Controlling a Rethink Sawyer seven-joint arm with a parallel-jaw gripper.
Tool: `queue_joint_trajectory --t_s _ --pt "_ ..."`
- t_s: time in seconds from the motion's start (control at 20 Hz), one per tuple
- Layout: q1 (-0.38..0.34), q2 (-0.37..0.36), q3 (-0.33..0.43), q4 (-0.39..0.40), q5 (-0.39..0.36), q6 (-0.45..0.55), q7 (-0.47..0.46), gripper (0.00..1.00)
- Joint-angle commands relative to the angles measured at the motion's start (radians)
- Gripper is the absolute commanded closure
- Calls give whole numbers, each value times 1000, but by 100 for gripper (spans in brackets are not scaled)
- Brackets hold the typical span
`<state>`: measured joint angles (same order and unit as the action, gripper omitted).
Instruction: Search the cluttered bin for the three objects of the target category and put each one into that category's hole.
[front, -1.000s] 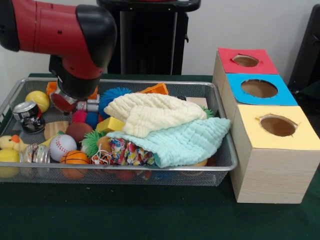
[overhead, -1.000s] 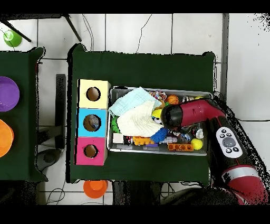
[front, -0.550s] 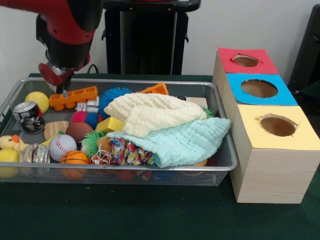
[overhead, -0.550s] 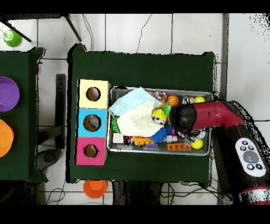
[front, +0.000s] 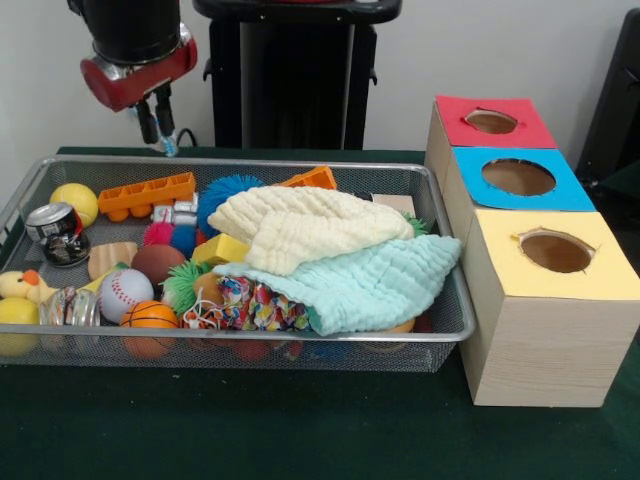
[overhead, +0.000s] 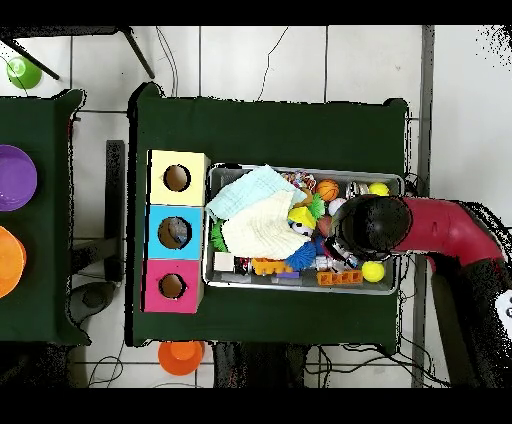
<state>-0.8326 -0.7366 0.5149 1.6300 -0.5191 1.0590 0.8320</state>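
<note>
Gripper (front: 157, 128) hanging clear above the far rim of the bin (front: 250, 161) in the front view, not touching anything in there. Can't tell if it's apart or together, but it's clamped on something small. A small white-and-blue thing at the tip, too small to call.

Just below and a bit nearer the camera than the gripper: orange block (front: 148, 192), long axis running along the bin's back wall. Beside that, away from the boxes, yellow ball (front: 75, 200) and a can (front: 55, 228). Further toward the camera from the gripper: baseball (front: 125, 292) and basketball (front: 150, 318) up against the front wall. Cream cloth (front: 310, 228) and mint cloth (front: 370, 282) piled well off to the side, between the gripper and the boxes, likely hiding more stuff.

No clue from the pictures which category is the target, so can't say which three things count. Red box (front: 495, 120), blue box (front: 518, 178) and yellow box (front: 555, 250) lined up past the opposite end of the bin, well apart from the gripper.

Overhead view: gripper itself buried under the arm (overhead: 430, 225), which sits over the bin end farthest from the boxes. Basketball (overhead: 327, 189) and yellow ball (overhead: 373, 271) peeking out on either side of it.

Guessing the next move hinges on this: everything reachable sits straight down, every hole lies clear across the bin's full length.
</note>
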Motion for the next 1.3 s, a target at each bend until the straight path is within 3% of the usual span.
queue_joint_trajectory --t_s 0.05,0.25,0.6,0.95,1.3 --pt "-84 -51 173 176 164 -138 -44 100" --pt "-131 -88 230 232 235 -192 -21 100" --pt "-132 -120 278 296 299 -298 67 100" --pt "-59 -154 274 344 355 -418 196 100" --pt "55 -184 219 375 405 -506 284 100"
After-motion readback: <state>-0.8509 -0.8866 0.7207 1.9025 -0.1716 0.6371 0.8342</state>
